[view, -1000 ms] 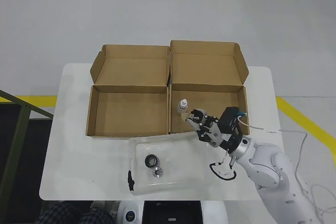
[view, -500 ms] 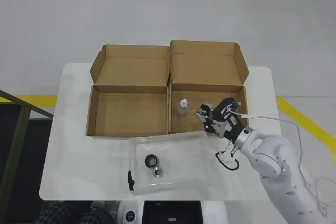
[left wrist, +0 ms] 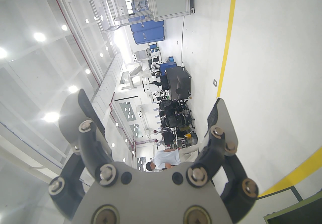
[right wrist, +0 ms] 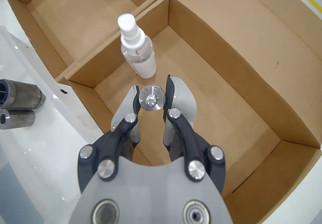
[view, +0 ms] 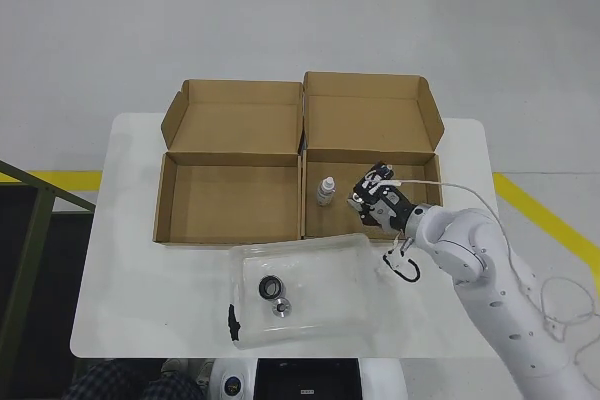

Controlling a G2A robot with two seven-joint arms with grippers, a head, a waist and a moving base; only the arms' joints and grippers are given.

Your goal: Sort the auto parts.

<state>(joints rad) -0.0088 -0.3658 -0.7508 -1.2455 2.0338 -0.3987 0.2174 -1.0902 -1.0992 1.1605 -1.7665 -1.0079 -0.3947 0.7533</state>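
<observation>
Right gripper clamped on a shiny metal part over the right-hand box — right of centre in top view. Spray bottle sits just beside — I could topple it lowering.

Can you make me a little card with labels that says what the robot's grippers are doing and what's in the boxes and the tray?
Right gripper: shut on a shiny round metal part, over the right cardboard box
Left gripper: open, holding nothing, pointed out at the room
Inside that box: a small spray bottle, standing upright
Left cardboard box: open, beside the right one
Clear tray: a black ring, a small metal piece, and a black bit at its edge
</observation>
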